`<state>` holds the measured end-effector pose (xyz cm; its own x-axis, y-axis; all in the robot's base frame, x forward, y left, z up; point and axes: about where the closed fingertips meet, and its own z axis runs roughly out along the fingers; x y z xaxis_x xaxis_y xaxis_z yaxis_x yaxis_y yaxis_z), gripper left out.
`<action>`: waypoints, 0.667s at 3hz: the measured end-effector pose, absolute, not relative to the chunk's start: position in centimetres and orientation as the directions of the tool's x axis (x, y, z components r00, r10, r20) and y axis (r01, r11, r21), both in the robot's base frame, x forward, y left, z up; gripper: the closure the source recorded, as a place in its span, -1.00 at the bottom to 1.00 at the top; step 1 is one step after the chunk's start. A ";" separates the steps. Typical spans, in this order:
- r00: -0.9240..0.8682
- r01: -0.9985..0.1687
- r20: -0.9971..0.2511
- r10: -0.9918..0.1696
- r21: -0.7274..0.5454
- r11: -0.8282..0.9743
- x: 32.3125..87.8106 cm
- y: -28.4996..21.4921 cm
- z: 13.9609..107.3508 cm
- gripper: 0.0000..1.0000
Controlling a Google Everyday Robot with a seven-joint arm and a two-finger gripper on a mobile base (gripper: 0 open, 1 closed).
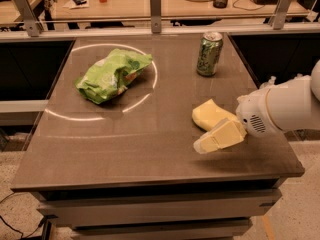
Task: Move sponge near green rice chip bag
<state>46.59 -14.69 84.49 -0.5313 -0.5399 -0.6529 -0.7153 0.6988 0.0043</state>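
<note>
Since the sponge [210, 115] lies on the right of the tabletop [125, 149], well apart from the green rice chip bag [112, 74] at far left, the end effector [215, 136] sits low just in front of it, probably to grasp it. Its jaws are wide apart, not clamped. The sponge lies flat, and its long axis seems to run roughly left to right.

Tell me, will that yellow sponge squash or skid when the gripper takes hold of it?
Probably squashes: the sponge looks like soft foam with rounded, wavy edges. It likely weighs little, so a nudge could skid it across the smooth table rather than tip it, since it lies flat. The gripper sits right beside it, on the camera's side.
</note>
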 end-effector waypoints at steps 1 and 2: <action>-0.464 -0.743 -0.696 -0.548 -0.031 0.669 48.1 -13.8 83.2 -1.00; -0.458 -0.748 -0.698 -0.551 -0.033 0.663 48.6 -13.8 82.6 -1.00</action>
<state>48.60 -13.82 82.64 -0.4577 -0.5508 -0.6979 -0.7479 0.6630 -0.0328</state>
